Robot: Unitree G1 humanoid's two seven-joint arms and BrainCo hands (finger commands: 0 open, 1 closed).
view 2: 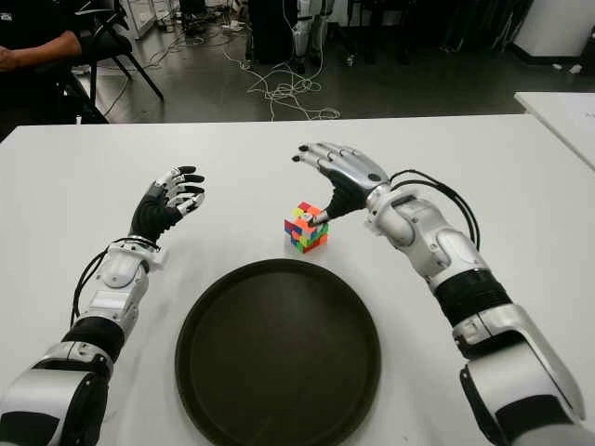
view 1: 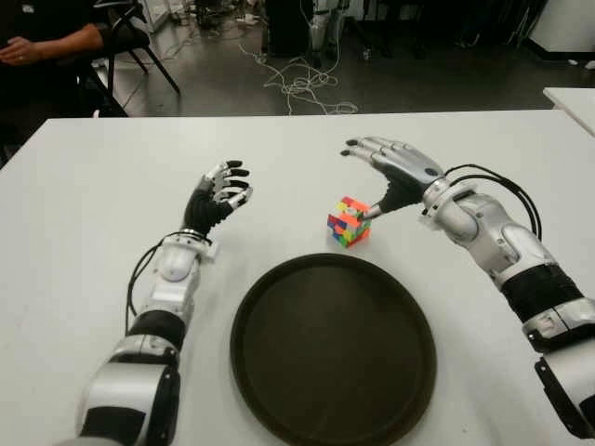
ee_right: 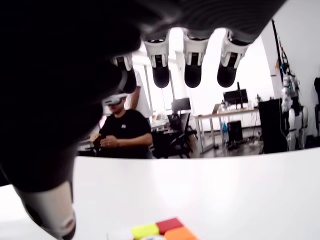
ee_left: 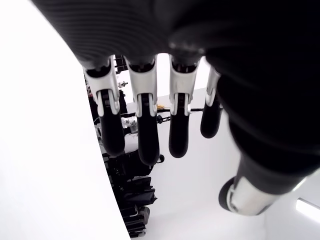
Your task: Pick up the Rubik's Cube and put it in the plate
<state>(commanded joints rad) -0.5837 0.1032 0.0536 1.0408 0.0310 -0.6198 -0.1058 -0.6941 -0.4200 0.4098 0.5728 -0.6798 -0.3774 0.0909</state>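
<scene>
Standing on the surface [view 1: 93,186], the cube [view 1: 349,221] had not yet been lifted; it sat just beyond the plate's far rim, toward the right half of the surface and well in from every edge. The right robot hand [view 1: 395,172] was poised over and just behind the cube, fingers [view 1: 367,146] spread and extended, holding nothing. Its thumb tip appeared to touch or nearly touch the cube's right side; contact could not be confirmed. The right wrist view showed the cube's top face below the open fingers, with no closure round it.

The left robot hand [view 1: 218,200] was raised to the left of the cube, well apart from it, fingers loosely curled and holding nothing.

The plate [view 1: 279,372], a dark round tray near the front edge, held nothing.

Assessment: the task stood at the approach stage. Nothing was completed. Remaining, by judgement: closing the right robot hand on the cube, lifting it, carrying it the short way toward the front edge, and releasing it inside the plate.

A seated person [view 1: 37,42] was beyond the far left corner.
</scene>
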